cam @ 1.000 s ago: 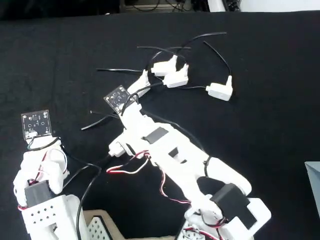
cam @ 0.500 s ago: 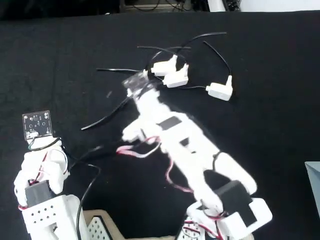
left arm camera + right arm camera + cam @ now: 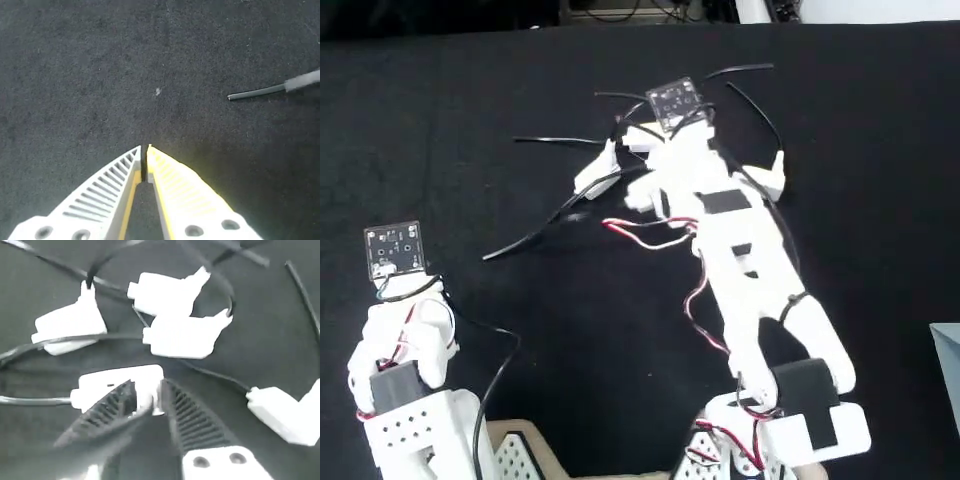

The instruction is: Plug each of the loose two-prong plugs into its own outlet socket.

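White plug (image 3: 110,380) clamped in R gripper (image 3: 148,385) jaws, top centre of high view. L gripper (image 3: 145,148) lower left, jaws together.

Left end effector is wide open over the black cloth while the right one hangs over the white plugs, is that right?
Not quite. The left end effector is shut, its tips meeting, as the left wrist view shows. It is over the black cloth, and the right end effector does hang over the white plugs.
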